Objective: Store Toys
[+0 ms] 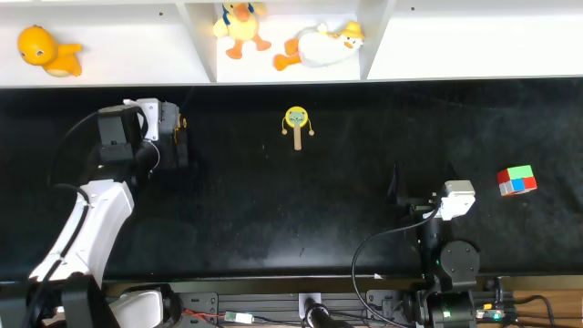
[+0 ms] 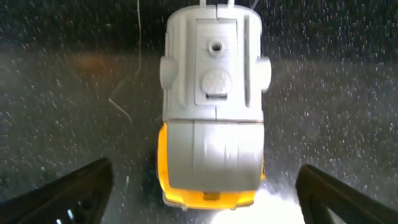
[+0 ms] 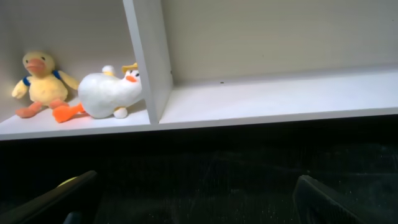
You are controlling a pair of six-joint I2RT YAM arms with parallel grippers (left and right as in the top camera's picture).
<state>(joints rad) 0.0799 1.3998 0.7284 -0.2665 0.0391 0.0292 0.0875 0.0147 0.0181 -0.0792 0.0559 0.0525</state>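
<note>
A grey-white toy vehicle (image 2: 211,106) with a yellow end lies on the black table, directly beneath my left gripper (image 2: 205,171). The left gripper is open, with one finger on each side of the toy and apart from it. In the top view the left gripper (image 1: 175,137) hangs at the table's far left and covers most of the toy. My right gripper (image 1: 394,185) is open with nothing in it, high over the table at the right and facing the shelf. A small rattle drum (image 1: 297,124) lies in the middle of the table. A colour cube (image 1: 516,180) sits at the right.
A white shelf (image 1: 205,46) runs along the table's far side. An orange duck (image 1: 47,50) lies in its left compartment. A yellow plush duck (image 1: 241,25) and a white plush duck (image 1: 319,46) are in the middle one, also visible as the white plush duck (image 3: 106,93) beside the divider (image 3: 149,62).
</note>
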